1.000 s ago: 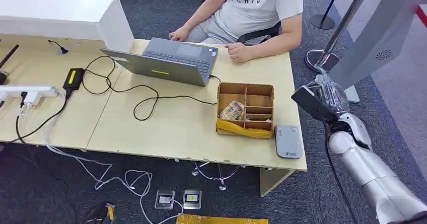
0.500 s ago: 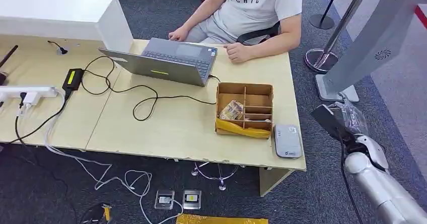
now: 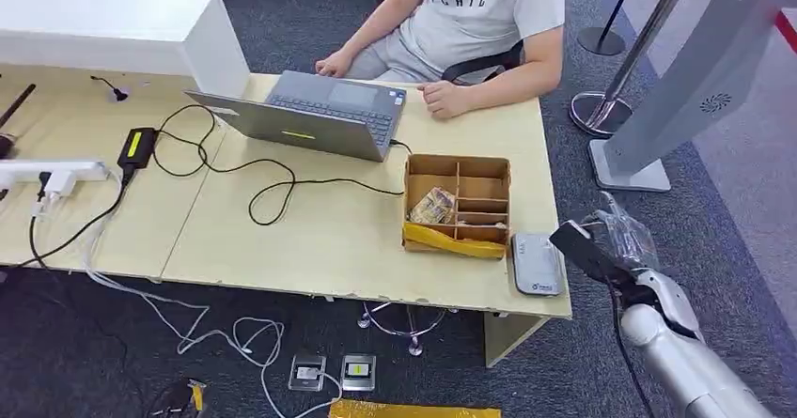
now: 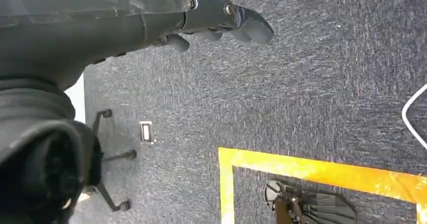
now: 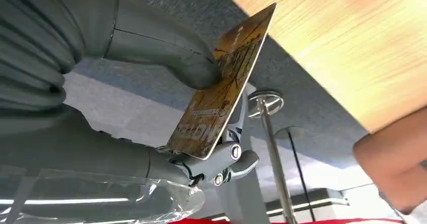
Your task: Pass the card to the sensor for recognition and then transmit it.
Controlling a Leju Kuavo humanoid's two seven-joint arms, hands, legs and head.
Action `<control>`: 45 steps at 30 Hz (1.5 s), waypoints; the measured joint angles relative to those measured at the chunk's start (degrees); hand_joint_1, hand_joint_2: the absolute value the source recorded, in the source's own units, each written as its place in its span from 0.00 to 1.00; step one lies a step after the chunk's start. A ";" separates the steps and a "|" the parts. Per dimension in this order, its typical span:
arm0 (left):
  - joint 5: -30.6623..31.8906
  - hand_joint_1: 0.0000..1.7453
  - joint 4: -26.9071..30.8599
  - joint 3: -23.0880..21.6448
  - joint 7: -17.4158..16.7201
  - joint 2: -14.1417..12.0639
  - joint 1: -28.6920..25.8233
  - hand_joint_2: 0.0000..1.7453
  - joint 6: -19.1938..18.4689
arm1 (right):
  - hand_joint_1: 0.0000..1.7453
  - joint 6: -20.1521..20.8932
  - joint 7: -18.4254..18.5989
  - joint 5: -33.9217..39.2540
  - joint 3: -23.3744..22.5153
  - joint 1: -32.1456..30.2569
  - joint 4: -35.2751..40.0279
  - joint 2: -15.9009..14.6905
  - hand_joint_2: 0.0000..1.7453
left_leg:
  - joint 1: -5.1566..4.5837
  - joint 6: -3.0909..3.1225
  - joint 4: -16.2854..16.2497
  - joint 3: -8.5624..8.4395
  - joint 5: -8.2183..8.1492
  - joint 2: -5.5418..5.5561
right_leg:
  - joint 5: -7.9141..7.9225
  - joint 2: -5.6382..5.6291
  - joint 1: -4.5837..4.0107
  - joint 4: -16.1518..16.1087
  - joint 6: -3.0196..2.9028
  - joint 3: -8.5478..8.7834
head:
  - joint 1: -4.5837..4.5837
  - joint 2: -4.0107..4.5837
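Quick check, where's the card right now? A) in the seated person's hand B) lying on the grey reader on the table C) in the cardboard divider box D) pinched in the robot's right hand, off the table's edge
D: the right wrist view shows the card pinched between the thumb and fingers of the right hand, while the head view has that hand beside the card reader, not over it.

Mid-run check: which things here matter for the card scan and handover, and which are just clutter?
Belongs to the job:
card, pinched in the right hand
grey sensor at the table's near right corner
person seated behind the table, likely the receiver

Just lying about:
laptop
cardboard box with compartments
black cables
power strip
left hand, hanging over carpet
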State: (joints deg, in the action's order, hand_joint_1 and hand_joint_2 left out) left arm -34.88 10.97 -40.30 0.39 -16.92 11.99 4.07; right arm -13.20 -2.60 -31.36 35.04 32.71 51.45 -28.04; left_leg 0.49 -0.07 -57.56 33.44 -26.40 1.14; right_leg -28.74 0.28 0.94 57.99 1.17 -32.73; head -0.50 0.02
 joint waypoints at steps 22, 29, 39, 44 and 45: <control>-0.20 0.00 0.00 0.52 -0.17 0.63 -0.04 0.00 0.26 | 1.00 3.36 -4.59 -2.14 0.09 0.15 0.02 4.83 1.00 | 0.00 0.00 0.00 0.00 0.00 -0.01 | 0.00 -0.02 0.00 0.00 0.00 0.01 | 0.00 0.00; -0.46 0.00 0.00 0.59 -0.26 0.77 -0.06 0.00 0.28 | 1.00 3.08 -6.34 -0.55 0.28 0.27 -1.64 5.79 1.00 | 0.00 0.00 0.00 0.01 0.00 -0.01 | 0.00 -0.01 0.00 0.00 0.00 0.00 | 0.00 0.02; -0.46 0.00 0.00 0.61 -0.28 0.76 -0.06 0.00 0.28 | 1.00 3.04 -6.43 -0.48 0.28 0.28 -1.90 5.81 1.00 | 0.00 0.00 0.00 0.00 0.00 -0.01 | 0.00 -0.02 0.00 0.00 0.00 0.00 | 0.00 0.00; 0.46 0.00 0.00 1.40 -0.44 0.72 -0.05 0.00 -0.09 | 1.00 0.94 -8.67 2.08 0.17 0.27 -8.20 6.55 1.00 | 0.00 0.00 0.00 -0.02 0.00 -0.04 | 0.00 -0.05 0.00 0.00 0.00 0.00 | -0.02 0.00; 0.46 0.00 0.00 1.42 -0.46 0.72 -0.06 0.00 -0.09 | 1.00 0.74 -8.87 2.23 0.13 0.28 -8.70 6.60 1.00 | 0.00 0.00 0.00 -0.02 0.00 -0.04 | 0.00 -0.04 0.00 0.00 0.00 0.01 | -0.02 0.00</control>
State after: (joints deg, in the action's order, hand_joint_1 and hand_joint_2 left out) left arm -34.42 10.97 -38.88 -0.07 -16.20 11.93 3.98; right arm -12.46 -11.48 -29.13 35.17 32.99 42.75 -21.44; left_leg 0.49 -0.07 -57.56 33.42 -26.40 1.10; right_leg -28.74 0.25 0.94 57.99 1.17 -32.73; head -0.52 0.02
